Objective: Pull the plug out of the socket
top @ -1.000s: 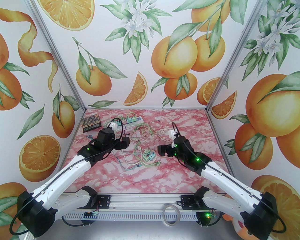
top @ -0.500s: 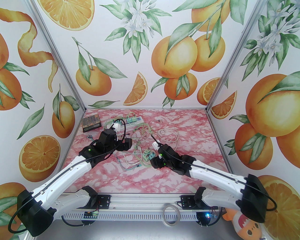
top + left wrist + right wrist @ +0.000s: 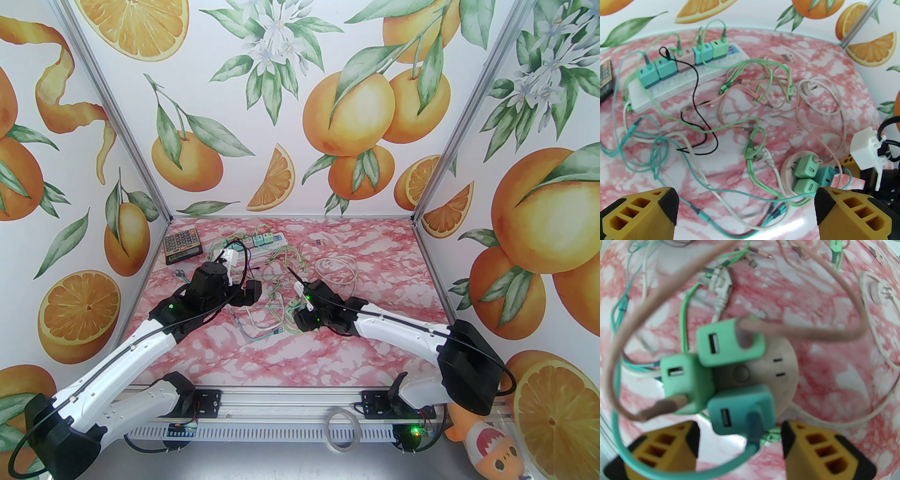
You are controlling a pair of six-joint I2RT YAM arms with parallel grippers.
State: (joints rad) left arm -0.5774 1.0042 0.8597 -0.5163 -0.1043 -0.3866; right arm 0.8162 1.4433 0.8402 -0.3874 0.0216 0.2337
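A round beige socket (image 3: 785, 357) lies on the pink marble table with three plugs in it: a teal plug (image 3: 740, 408) nearest my fingers and two green plugs (image 3: 727, 343) (image 3: 685, 385). My right gripper (image 3: 740, 441) hovers open just above and before the teal plug, and that plug's teal cable runs down between the yellow fingers (image 3: 818, 451). In the top view the right gripper (image 3: 300, 318) covers the socket. My left gripper (image 3: 745, 211) is open and holds nothing. It hangs over the cable tangle, left of the round socket (image 3: 788, 165).
A white power strip (image 3: 698, 75) with several plugs lies at the back left, and a calculator (image 3: 182, 244) sits beside it. Loose green, pink, white and black cables sprawl across the table's middle. A tape roll (image 3: 343, 429) and an orange toy (image 3: 487, 450) lie beyond the near rail.
My right arm has swung left and down from the back right to just over the round socket. The left arm has drawn back slightly toward the near edge.
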